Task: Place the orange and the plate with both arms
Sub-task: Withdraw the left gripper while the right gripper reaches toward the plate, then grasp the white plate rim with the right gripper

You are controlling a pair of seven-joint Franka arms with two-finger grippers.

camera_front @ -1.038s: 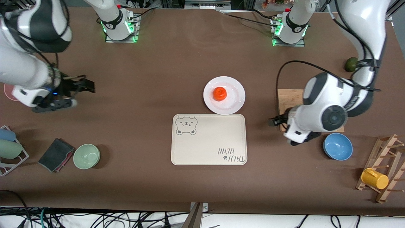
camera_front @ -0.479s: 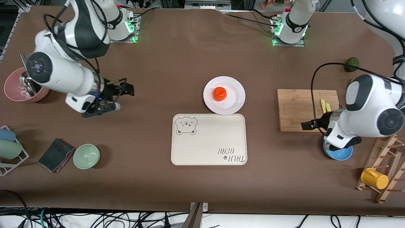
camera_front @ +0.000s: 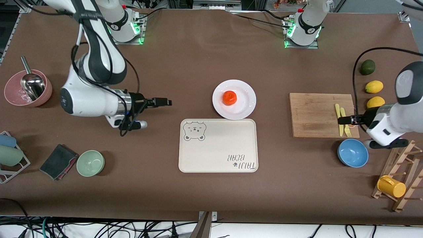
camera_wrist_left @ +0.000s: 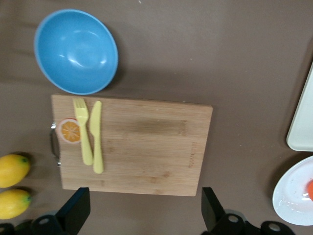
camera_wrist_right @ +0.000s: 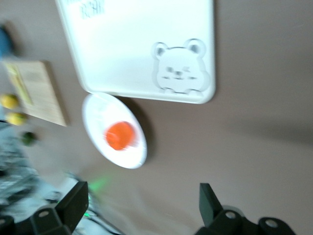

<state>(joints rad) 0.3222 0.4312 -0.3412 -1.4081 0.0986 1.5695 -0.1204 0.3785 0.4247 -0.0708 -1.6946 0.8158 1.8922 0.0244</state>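
The small reddish orange sits on the round white plate in the middle of the table; the right wrist view shows the orange and plate too. My right gripper hovers over bare table between the right arm's end and the plate. It is open and empty. My left gripper hangs over the end of the cutting board toward the left arm's end. It is also open and empty. The left wrist view catches only an edge of the plate.
A cream bear tray lies just nearer the camera than the plate. A yellow knife and fork rest on the board. A blue bowl, lemons, lime and mug rack sit toward the left arm's end; a green bowl, cloth and pink bowl toward the right arm's end.
The right gripper has swung in toward the plate. The left gripper has drawn back across the cutting board toward the left arm's end. Orange and plate have stayed put.
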